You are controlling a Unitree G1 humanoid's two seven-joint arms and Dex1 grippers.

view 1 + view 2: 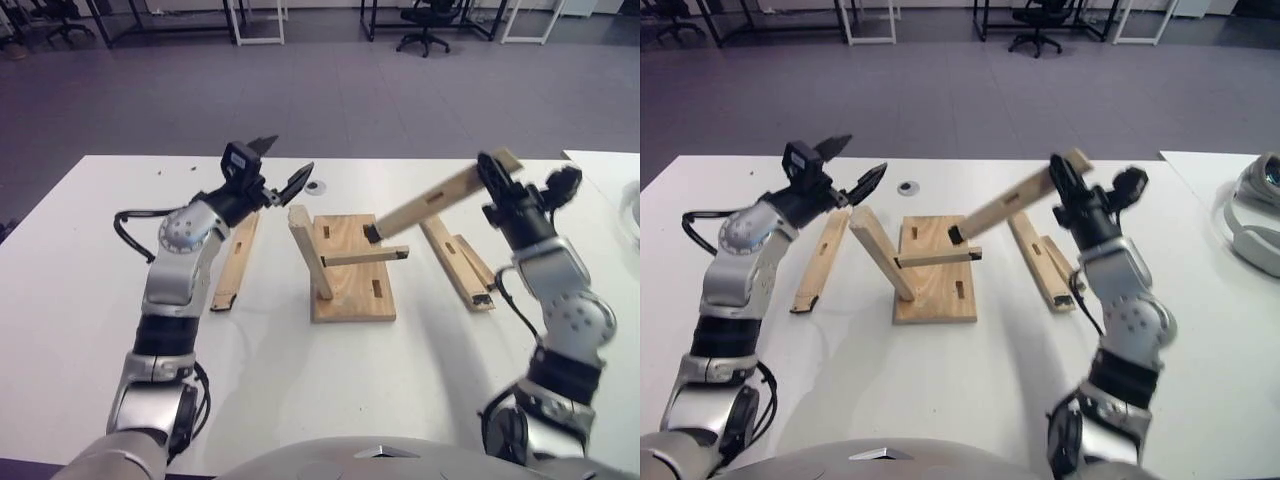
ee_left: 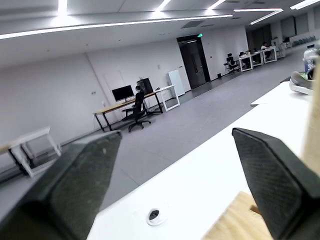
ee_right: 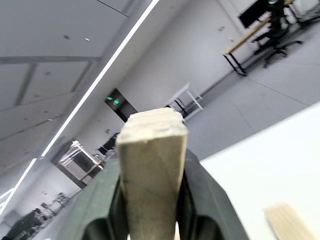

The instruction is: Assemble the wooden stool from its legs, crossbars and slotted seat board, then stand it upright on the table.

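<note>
The slotted seat board (image 1: 352, 296) lies flat mid-table. One wooden leg (image 1: 309, 250) stands tilted in it, and a crossbar (image 1: 366, 257) sticks out of that leg to the right. My right gripper (image 1: 497, 172) is shut on the top end of a second leg (image 1: 432, 203). It holds that leg slanted in the air, with the dark lower tip just above the board near the crossbar. The same leg's end (image 3: 152, 161) shows clamped between the fingers. My left gripper (image 1: 290, 157) hangs open and holds nothing, up beside the standing leg's top.
A loose leg (image 1: 236, 259) lies on the table left of the board. Two more wooden pieces (image 1: 458, 262) lie to its right. A small grey disc (image 1: 316, 186) sits behind the board. A white object (image 1: 1258, 208) rests at the far right edge.
</note>
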